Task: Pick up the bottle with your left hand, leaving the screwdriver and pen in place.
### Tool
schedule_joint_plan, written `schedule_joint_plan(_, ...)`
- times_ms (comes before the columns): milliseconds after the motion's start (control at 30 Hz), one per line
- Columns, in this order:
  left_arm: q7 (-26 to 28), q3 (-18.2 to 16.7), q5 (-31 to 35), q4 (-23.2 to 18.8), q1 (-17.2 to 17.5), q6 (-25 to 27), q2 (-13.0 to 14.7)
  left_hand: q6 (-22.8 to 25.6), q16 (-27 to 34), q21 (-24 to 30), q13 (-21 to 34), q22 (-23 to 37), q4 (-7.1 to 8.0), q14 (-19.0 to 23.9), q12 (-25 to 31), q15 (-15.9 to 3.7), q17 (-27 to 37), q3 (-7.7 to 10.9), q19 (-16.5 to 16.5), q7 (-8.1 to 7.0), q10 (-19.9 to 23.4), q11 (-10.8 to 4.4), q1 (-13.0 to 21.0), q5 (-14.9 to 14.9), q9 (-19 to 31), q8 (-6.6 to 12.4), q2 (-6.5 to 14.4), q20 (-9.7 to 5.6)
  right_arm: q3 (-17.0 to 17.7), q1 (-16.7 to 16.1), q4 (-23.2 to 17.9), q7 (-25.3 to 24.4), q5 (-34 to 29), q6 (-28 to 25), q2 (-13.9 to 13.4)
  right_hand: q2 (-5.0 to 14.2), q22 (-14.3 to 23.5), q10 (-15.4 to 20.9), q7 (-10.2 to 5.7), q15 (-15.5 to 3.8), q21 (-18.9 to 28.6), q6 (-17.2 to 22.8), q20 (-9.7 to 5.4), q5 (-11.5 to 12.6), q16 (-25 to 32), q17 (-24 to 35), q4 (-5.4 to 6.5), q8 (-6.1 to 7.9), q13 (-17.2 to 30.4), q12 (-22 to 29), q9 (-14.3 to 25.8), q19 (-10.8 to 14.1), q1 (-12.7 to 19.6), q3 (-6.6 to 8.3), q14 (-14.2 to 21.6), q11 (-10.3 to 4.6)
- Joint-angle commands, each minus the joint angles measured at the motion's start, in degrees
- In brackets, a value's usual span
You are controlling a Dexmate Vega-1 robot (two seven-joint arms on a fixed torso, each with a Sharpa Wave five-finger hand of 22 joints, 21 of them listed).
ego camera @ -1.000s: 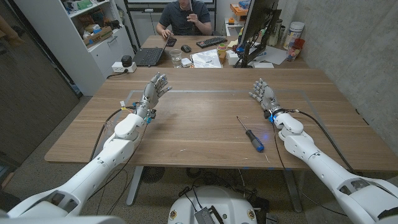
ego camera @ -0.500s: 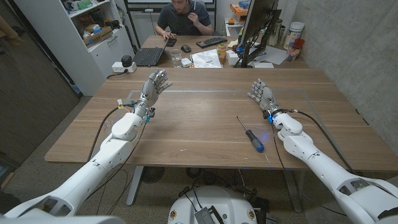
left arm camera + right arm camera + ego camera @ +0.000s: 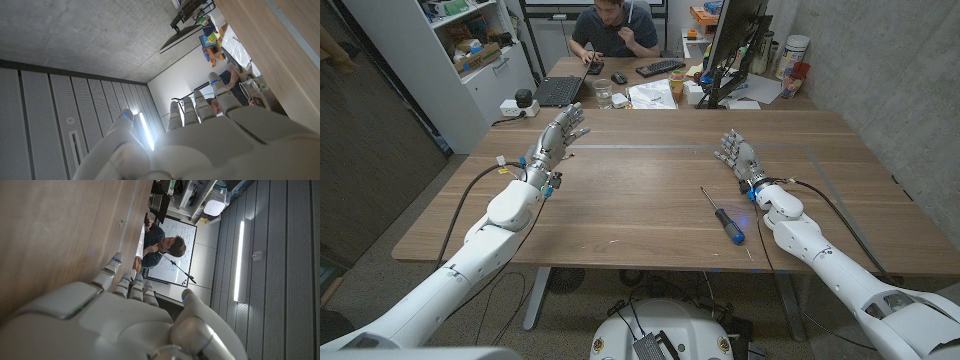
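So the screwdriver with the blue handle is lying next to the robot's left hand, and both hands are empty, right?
Not quite: the screwdriver lies near the right hand, not the left hand, as the head view shows. Both hands are indeed empty.

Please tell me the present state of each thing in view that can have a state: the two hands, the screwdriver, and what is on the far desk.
left hand: raised above the table, fingers apart, holds nothing
right hand: fingers apart, holds nothing
screwdriver: lies on the wooden table, apart from both hands
laptop: lid open, on the far desk
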Motion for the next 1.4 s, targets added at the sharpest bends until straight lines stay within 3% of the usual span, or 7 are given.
schedule_joint_plan(33, 9.5, -6.0, 8.6, -7.6, 8.2, 2.7, 4.2, -0.9, 0.3, -0.4, 0.2, 0.2, -1.65, 0.4, 0.7, 0.51, 0.2, -0.01, -0.4, 1.08, 0.4, -0.08, 1.7, -0.2, 0.3, 0.09, -1.1, 0.43, -0.2, -1.2, -1.9, -1.3, -0.2, -0.1, 0.1, -0.34, 0.3, 0.2, -0.06, 0.25, 0.2, 0.4, -0.13, 0.2, 0.4, 0.3, -0.12, 0.39, 0.2, 0.4, 0.3, 0.1, -0.3, -0.27, -0.3, -0.05)
schedule_joint_plan(400, 17.0, -12.5, 16.8, -9.8, 15.1, 2.5, 3.9, -2.0, 0.3, -1.0, 0.4, 0.2, -4.22, 0.4, 0.8, 0.54, 0.3, 0.12, -1.3, 2.45, 0.7, 0.44, 4.8, -0.3, 0.4, 0.27, -2.2, 0.62, -1.3, -0.5, -2.4, -2.4, -1.7, -0.6, 0.6, -0.38, 0.3, 0.2, -0.05, 0.25, 0.2, 0.5, -0.14, 0.3, 0.4, 0.3, -0.08, 0.40, 0.2, 0.4, 0.3, 0.1, -0.4, -0.38, -0.3, 0.10)
schedule_joint_plan(567, 18.0, -15.6, 19.2, -12.4, 18.5, 2.0, 3.6, -4.7, 0.0, -1.4, 0.6, 0.3, -6.47, -0.9, 0.6, 1.52, 0.4, -0.40, -2.2, 4.17, -0.3, 0.98, 7.4, -0.3, 0.5, -0.09, -4.1, 1.03, -1.9, -0.2, -2.1, -2.4, -2.1, -0.5, 1.2, -0.39, 0.3, 0.2, -0.02, 0.29, 0.2, 0.5, -0.13, 0.3, 0.4, 0.3, -0.06, 0.40, 0.2, 0.4, 0.3, 0.1, -0.5, -0.42, -0.3, 0.05)
schedule_joint_plan(667, 19.1, -17.1, 21.8, -13.9, 20.2, 2.1, 2.9, -6.1, 0.0, -1.5, 0.7, 0.3, -7.04, -1.5, 0.5, 1.71, 0.4, -0.73, -2.5, 4.92, -1.0, 1.39, 8.2, -0.2, 0.5, -0.27, -4.7, 1.17, -2.0, -0.2, -2.1, -2.7, -2.3, -0.4, 1.4, -0.39, 0.3, 0.2, -0.02, 0.29, 0.2, 0.5, -0.13, 0.3, 0.5, 0.3, -0.05, 0.40, 0.2, 0.4, 0.3, 0.1, -0.5, -0.45, -0.3, -0.01)
schedule_joint_plan(900, 21.4, -19.4, 29.1, -17.1, 23.2, 5.6, 1.0, -10.0, -0.5, -2.0, 1.0, 0.4, -7.78, -4.9, -0.4, 2.36, 0.5, -2.20, -4.2, 5.28, -5.8, 2.29, 9.7, 0.1, 0.6, -0.34, -5.8, 1.46, -2.2, -0.1, -2.1, -3.0, -2.6, -0.7, 1.5, -0.43, 0.3, 0.2, -0.07, 0.28, 0.2, 0.4, -0.15, 0.3, 0.4, 0.3, -0.01, 0.36, 0.2, 0.4, 0.3, 0.0, -0.6, -0.53, -0.3, 0.02)
schedule_joint_plan(1100, 23.3, -21.5, 35.4, -19.8, 26.8, 9.9, -0.4, -13.1, -0.5, -2.3, 1.4, 0.4, -7.94, -8.5, -0.5, 3.14, 0.6, -2.94, -6.1, 6.04, -10.0, 3.70, 11.6, 0.5, 0.7, -0.20, -5.3, 1.70, -2.2, 0.1, -2.0, -3.4, -2.7, -0.5, 1.7, -0.45, 0.3, 0.2, -0.02, 0.20, 0.2, 0.4, -0.13, 0.3, 0.4, 0.3, 0.01, 0.37, 0.2, 0.4, 0.3, 0.0, -0.6, -0.59, -0.3, 0.01)
schedule_joint_plan(1400, 26.1, -24.8, 42.2, -22.0, 32.3, 12.4, -3.0, -16.3, -0.4, -2.5, 1.8, 0.4, -8.34, -11.4, -0.3, 4.23, 0.7, -2.94, -7.9, 5.81, -13.7, 4.82, 14.7, 0.8, 0.9, -0.09, -4.6, 2.38, -2.8, 1.1, -0.9, -3.2, -3.3, -0.6, 2.2, -0.45, 0.3, 0.2, -0.03, 0.22, 0.2, 0.4, -0.20, 0.3, 0.5, 0.3, 0.05, 0.37, 0.2, 0.4, 0.3, 0.0, -0.7, -0.65, -0.3, 0.01)
